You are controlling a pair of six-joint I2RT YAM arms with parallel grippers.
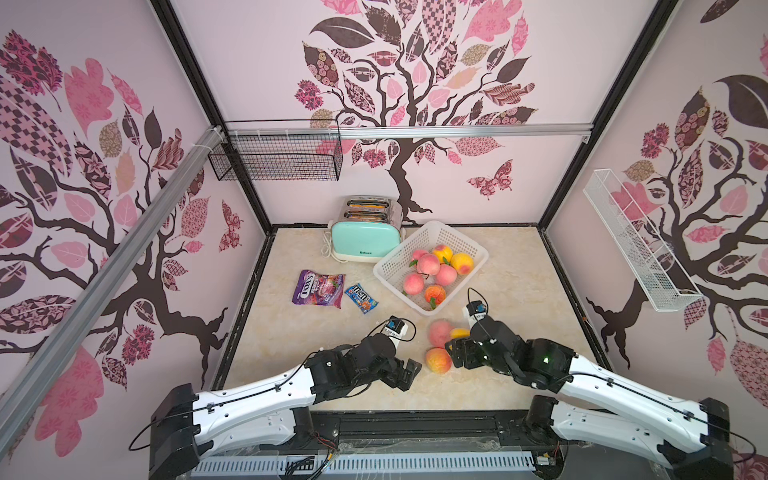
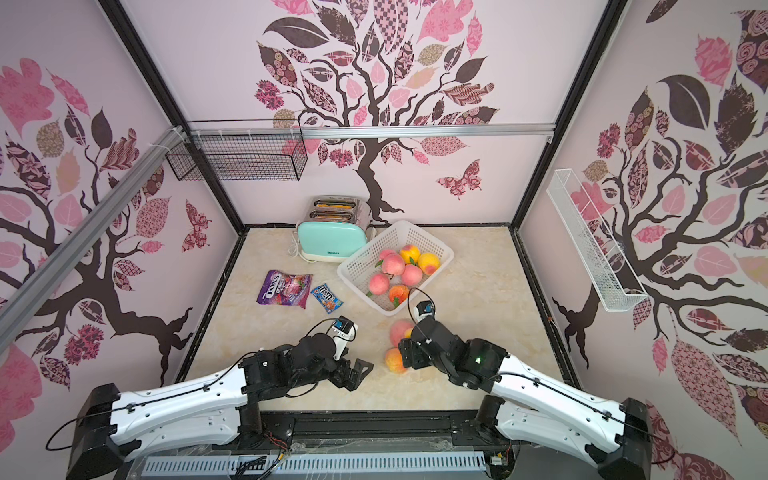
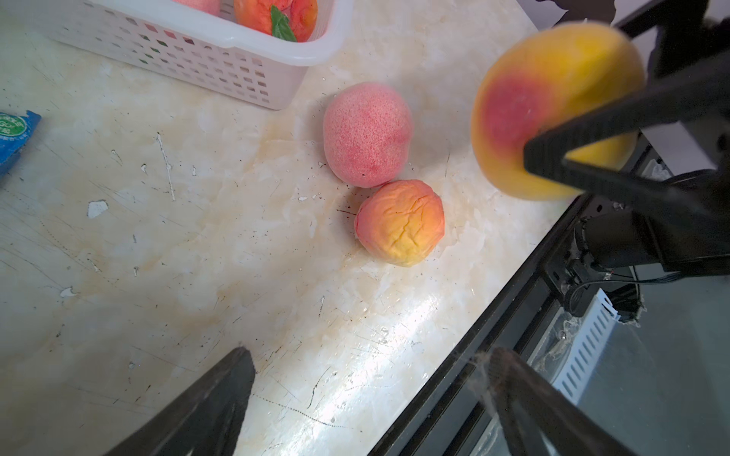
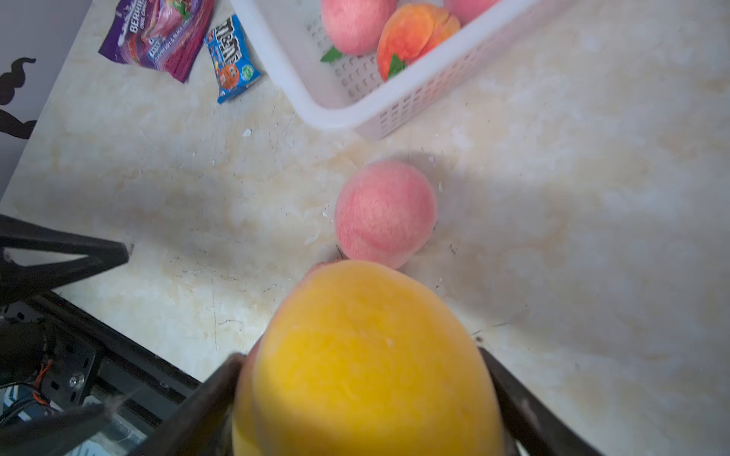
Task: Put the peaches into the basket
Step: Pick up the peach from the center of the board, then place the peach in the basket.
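here, the right gripper point(image 1: 459, 348) pinches a yellow peach point(image 4: 367, 355) with a red blush, one finger on each side of it, and the left wrist view shows the fruit raised off the table point(image 1: 511, 291). in both top views this peach sits toward 5 o'clock of the table's middle. just at its 9 o'clock a pink peach point(image 1: 439, 332) lies on the table, and a wrinkled orange peach point(image 1: 438, 360) lies at 6 o'clock of the pink one, touching it. the white basket point(image 1: 395, 259) stands at 12 o'clock of these loose fruits, near but apart, with several peaches point(image 1: 429, 264) inside it. the left gripper point(image 3: 373, 355) hangs at 8 o'clock of the wrinkled orange peach, fingers spread wide with nothing between them. a mint toaster point(image 1: 363, 241) stands at 10 o'clock of the basket, while a purple candy bag point(image 1: 318, 287) and a blue m&m's packet point(image 1: 361, 297) lie at its 8 o'clock.
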